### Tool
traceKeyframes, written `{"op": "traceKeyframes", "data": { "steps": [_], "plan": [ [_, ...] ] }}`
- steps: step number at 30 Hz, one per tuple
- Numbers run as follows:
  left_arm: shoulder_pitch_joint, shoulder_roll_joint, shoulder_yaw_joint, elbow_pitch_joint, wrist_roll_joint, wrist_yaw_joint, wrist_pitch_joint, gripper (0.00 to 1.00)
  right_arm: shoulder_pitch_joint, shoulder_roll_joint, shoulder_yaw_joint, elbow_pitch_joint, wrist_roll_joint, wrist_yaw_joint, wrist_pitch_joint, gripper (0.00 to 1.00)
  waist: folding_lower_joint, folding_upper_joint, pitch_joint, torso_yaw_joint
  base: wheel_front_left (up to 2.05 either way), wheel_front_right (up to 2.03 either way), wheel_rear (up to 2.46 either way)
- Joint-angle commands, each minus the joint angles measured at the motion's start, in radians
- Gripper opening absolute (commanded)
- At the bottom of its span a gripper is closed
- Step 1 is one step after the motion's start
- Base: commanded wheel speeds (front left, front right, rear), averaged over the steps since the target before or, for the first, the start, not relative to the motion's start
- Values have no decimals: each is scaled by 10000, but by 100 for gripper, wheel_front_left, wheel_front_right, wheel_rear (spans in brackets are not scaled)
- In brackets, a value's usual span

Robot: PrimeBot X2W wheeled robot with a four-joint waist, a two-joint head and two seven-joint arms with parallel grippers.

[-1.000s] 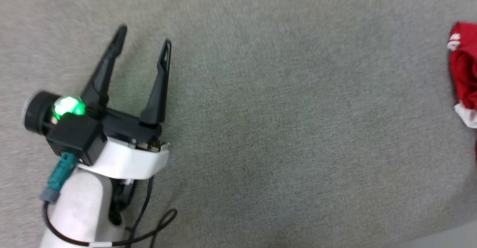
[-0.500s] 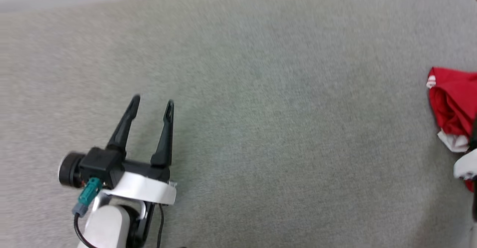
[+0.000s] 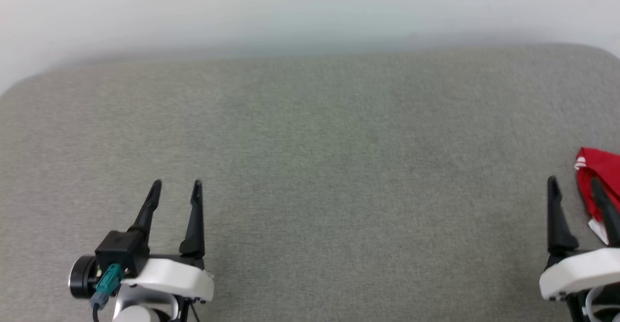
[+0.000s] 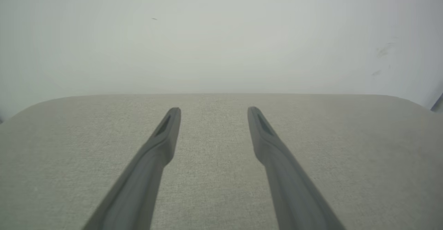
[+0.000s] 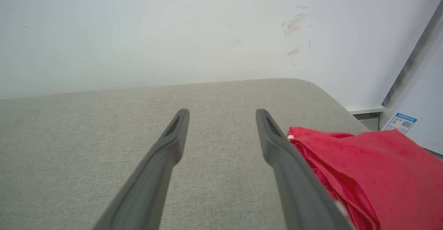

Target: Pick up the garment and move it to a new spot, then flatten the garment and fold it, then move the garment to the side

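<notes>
The garment [image 3: 598, 169] lies bunched at the right edge of the grey worktop [image 3: 310, 167]. The head camera has risen, bringing the right tool [image 3: 573, 181] into view just beside it. That tool and the left tool [image 3: 177, 185] are both spread and empty, so the garment looks already set aside.

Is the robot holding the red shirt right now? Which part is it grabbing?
Nothing is held. The left gripper and the right gripper are both open and empty. The garment lies on the grey surface, just beside the right one.
</notes>
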Motion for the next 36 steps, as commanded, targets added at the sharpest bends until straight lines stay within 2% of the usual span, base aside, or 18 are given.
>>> {"op": "traceKeyframes", "data": {
  "steps": [1,8,20,36],
  "plan": [
    [207,-14,117,113,61,-27,-41,100,380,15,142,-234,205,-12,67,100,3,0,-479,399,0,0,0],
    [859,-18,557,304,213,-69,-34,100,1490,14,703,-1131,608,-12,242,100,3,0,-1185,701,0,0,0],
    [1771,-201,686,392,569,-299,-35,100,2552,16,1318,-1919,493,-11,402,100,3,0,-1743,582,0,0,0],
    [1755,-409,796,569,815,-411,-36,100,2509,16,1544,-2010,189,-11,396,100,3,0,-1825,508,0,0,0]
  ]
}}
